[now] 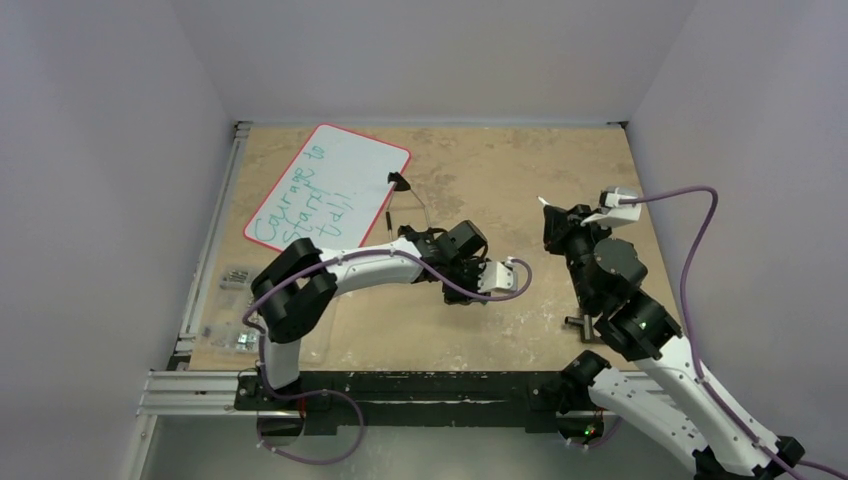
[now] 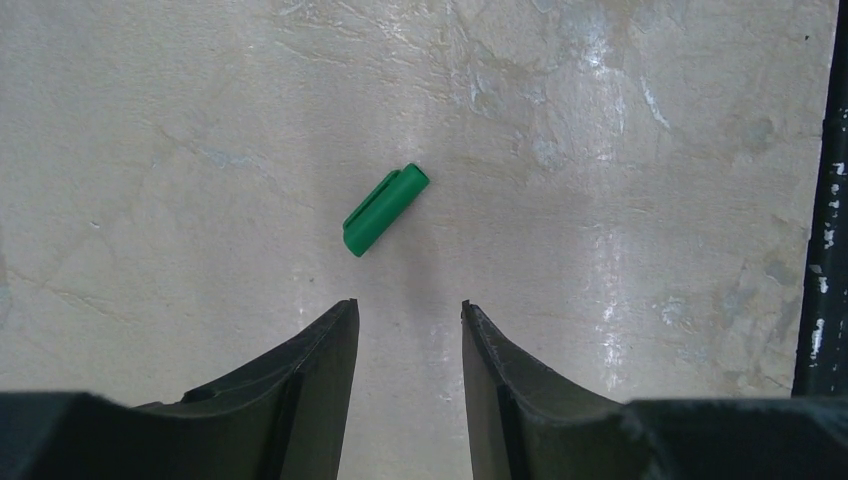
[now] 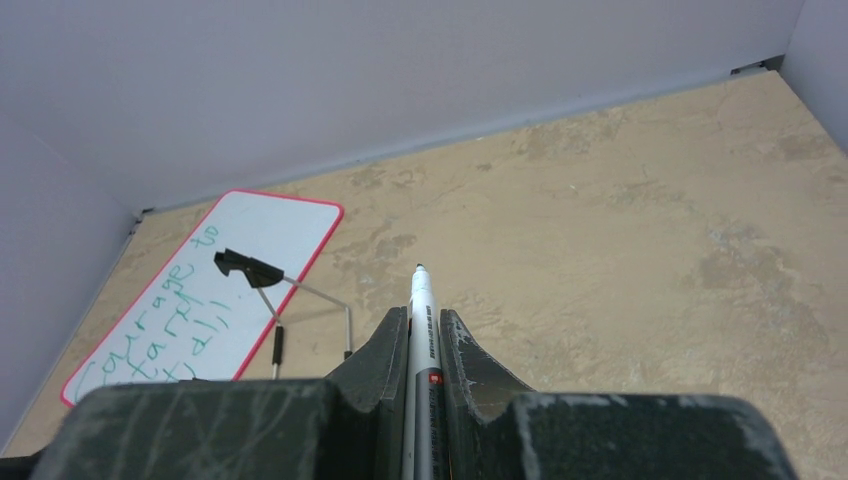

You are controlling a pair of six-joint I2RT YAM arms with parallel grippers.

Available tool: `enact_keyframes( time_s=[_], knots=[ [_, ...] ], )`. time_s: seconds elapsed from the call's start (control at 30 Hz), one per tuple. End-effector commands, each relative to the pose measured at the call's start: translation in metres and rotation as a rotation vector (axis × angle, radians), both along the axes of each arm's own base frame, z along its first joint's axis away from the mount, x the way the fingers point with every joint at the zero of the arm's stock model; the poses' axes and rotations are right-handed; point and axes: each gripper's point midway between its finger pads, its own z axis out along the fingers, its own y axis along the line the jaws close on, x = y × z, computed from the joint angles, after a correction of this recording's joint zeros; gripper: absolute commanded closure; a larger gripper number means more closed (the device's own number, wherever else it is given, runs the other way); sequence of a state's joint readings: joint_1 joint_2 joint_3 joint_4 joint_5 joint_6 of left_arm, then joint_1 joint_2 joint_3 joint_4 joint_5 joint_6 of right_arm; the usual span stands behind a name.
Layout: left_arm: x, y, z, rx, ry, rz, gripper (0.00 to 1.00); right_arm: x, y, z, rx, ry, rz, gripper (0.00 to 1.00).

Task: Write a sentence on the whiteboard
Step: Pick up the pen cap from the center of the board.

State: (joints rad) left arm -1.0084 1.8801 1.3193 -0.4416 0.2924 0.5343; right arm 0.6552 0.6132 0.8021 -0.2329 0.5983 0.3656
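Left gripper [image 2: 408, 305] partly open and empty over green marker cap [image 2: 385, 210] on bench [image 2: 150, 150], right gripper [image 3: 423, 318] clamped on white marker [image 3: 420, 285], whiteboard [image 1: 355, 160] bearing teal sentence [image 1: 295, 205]

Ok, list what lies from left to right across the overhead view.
whiteboard with the sentence → left gripper, open above the table → right gripper, shut on a marker

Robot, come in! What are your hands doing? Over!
Left gripper open, green cap lying ahead. Right gripper shut on marker. Sentence on whiteboard. Wire stand by board's edge.
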Motion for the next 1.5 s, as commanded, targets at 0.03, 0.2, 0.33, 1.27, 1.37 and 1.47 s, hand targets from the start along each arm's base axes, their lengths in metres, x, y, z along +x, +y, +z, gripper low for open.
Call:
enact_keyframes(
  time_s=[0.03,0.2,0.33,1.27,1.37,1.47],
  knots=[
    [0.012,-0.032,0.019,-0.097,-0.071,-0.096,0.58,-0.007,-0.018,0.038,0.066,-0.082,-0.067,1.0],
    [0.014,-0.041,0.013,-0.08,-0.089,-0.123,0.57,-0.008,-0.021,0.045,0.065,-0.096,-0.073,1.0],
    [0.013,-0.044,0.005,-0.043,-0.075,-0.149,0.6,-0.009,-0.022,0.049,0.067,-0.106,-0.073,1.0],
    [-0.01,-0.025,0.001,-0.033,0.08,-0.066,1.0,-0.004,-0.018,0.057,0.033,-0.124,-0.068,1.0],
    [-0.013,-0.022,0.039,-0.116,0.102,-0.027,1.0,-0.004,-0.022,0.07,0.024,-0.153,-0.08,1.0],
    [-0.01,-0.013,0.081,-0.199,0.124,0.019,1.0,-0.004,-0.02,0.084,0.025,-0.182,-0.067,1.0]
  ],
)
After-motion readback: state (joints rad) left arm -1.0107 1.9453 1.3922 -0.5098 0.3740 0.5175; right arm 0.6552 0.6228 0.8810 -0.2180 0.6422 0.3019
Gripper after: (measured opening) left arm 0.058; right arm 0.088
